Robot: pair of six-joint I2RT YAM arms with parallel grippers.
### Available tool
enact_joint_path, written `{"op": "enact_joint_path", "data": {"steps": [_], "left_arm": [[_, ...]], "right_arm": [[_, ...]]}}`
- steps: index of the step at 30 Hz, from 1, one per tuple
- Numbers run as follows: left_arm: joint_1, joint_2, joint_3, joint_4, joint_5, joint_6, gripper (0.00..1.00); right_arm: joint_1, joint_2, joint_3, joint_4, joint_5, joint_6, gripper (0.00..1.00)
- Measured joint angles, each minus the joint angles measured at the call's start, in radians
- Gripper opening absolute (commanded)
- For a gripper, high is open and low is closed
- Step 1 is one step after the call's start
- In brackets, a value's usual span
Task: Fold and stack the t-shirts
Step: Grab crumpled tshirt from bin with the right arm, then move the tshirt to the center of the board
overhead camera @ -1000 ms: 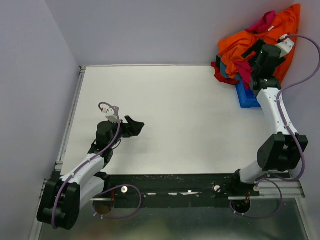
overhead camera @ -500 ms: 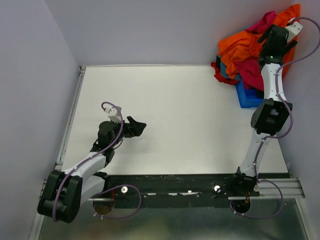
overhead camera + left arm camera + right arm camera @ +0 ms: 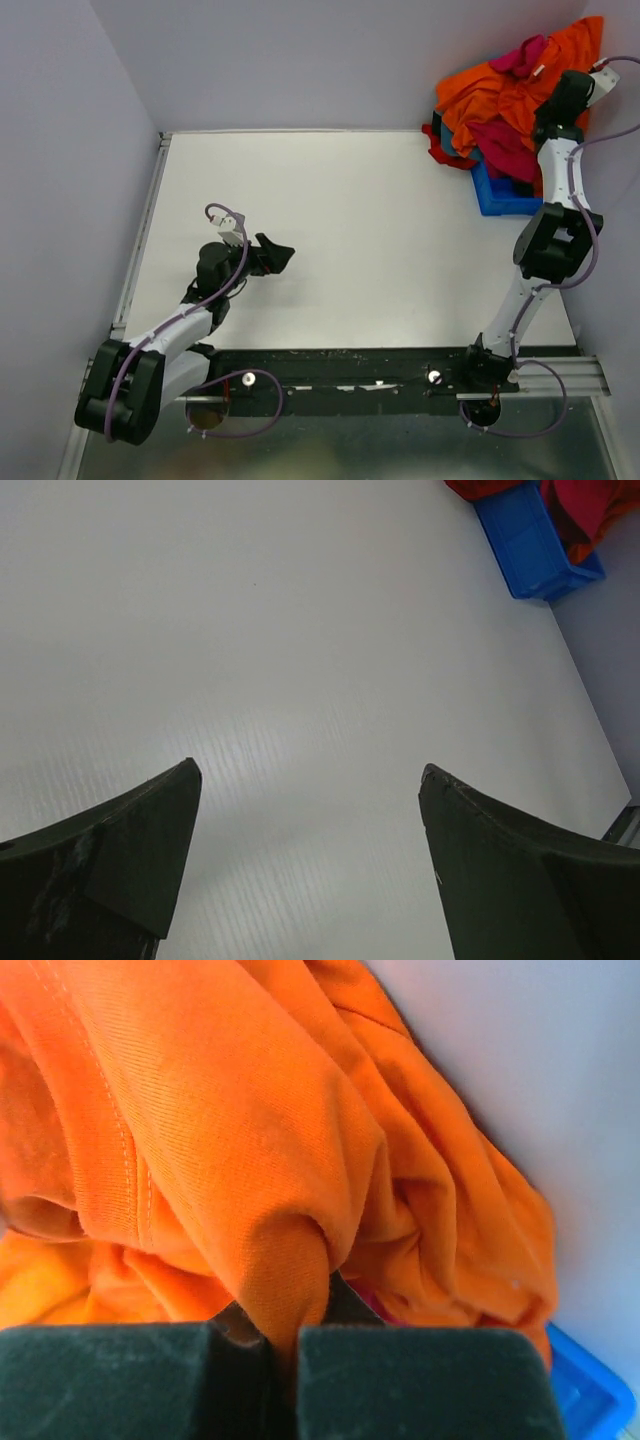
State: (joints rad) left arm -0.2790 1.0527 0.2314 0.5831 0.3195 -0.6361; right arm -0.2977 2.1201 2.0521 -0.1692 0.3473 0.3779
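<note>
Right gripper (image 3: 283,1355) pinches thin fold of orange t-shirt (image 3: 230,1130), far right. Left gripper (image 3: 308,820) spread. Risk: small bite slips on lift; tangled magenta t-shirt (image 3: 505,148) drags out too.

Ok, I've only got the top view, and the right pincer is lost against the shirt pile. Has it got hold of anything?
Observer: Yes. The right wrist view shows the right pincer shut on a fold of the orange shirt.
Operator: Any other shirt caught in with it?
Observer: Not that I can see. Only orange cloth comes up from between the pads.
Operator: And the left pincer, is it carrying anything?
Observer: No. The left wrist view shows the left pincer open over the table, with nothing between its fingers.
</note>
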Motion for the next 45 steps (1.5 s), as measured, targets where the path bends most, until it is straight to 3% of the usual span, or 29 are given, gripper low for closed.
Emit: {"op": "enact_joint_path", "data": {"steps": [8,13,18,24,25,26,27,29,30,33,36,39,45], "left_arm": [[-0.012,-0.057,0.000,-0.001,0.008,0.001,0.98],[-0.018,-0.061,0.000,-0.001,0.021,0.000,0.98],[-0.025,-0.061,0.000,-0.001,0.036,0.000,0.98],[-0.032,-0.066,0.000,-0.002,0.039,0.000,0.98],[-0.033,-0.069,0.000,-0.003,0.039,0.000,0.98],[-0.033,-0.073,0.000,-0.004,0.039,0.000,0.98],[-0.034,-0.079,0.000,-0.008,0.038,0.000,0.98],[-0.035,-0.089,0.000,-0.012,0.038,0.002,0.98],[-0.037,-0.099,0.000,-0.018,0.038,0.003,0.98],[-0.037,-0.118,0.000,-0.035,0.037,0.007,0.98],[-0.039,-0.130,0.000,-0.051,0.037,0.012,0.98],[-0.044,-0.130,0.000,-0.051,0.037,0.016,0.98],[-0.072,-0.077,0.015,-0.051,0.037,0.024,0.98]], "right_arm": [[0.072,-0.386,-0.262,-0.002,-0.032,0.007,0.01],[0.130,-0.703,-0.484,0.049,-0.179,0.057,0.01],[0.219,-0.814,-0.446,0.028,-0.353,0.077,0.01],[0.419,-0.775,-0.278,-0.045,-0.639,0.066,0.02],[0.439,-0.759,-0.243,-0.059,-0.692,0.066,0.17],[0.454,-0.743,-0.212,-0.068,-0.750,0.066,0.44],[0.459,-0.737,-0.199,-0.073,-0.774,0.064,0.62],[0.462,-0.738,-0.196,-0.106,-0.774,0.068,0.92],[0.462,-0.745,-0.209,-0.120,-0.748,0.064,0.99],[0.460,-0.801,-0.329,-0.166,-0.599,0.042,1.00],[0.460,-0.869,-0.526,-0.182,-0.483,0.024,0.94],[0.455,-0.916,-0.738,-0.179,-0.460,0.000,0.86],[0.457,-0.931,-1.048,-0.175,-0.456,-0.037,0.85]]}}
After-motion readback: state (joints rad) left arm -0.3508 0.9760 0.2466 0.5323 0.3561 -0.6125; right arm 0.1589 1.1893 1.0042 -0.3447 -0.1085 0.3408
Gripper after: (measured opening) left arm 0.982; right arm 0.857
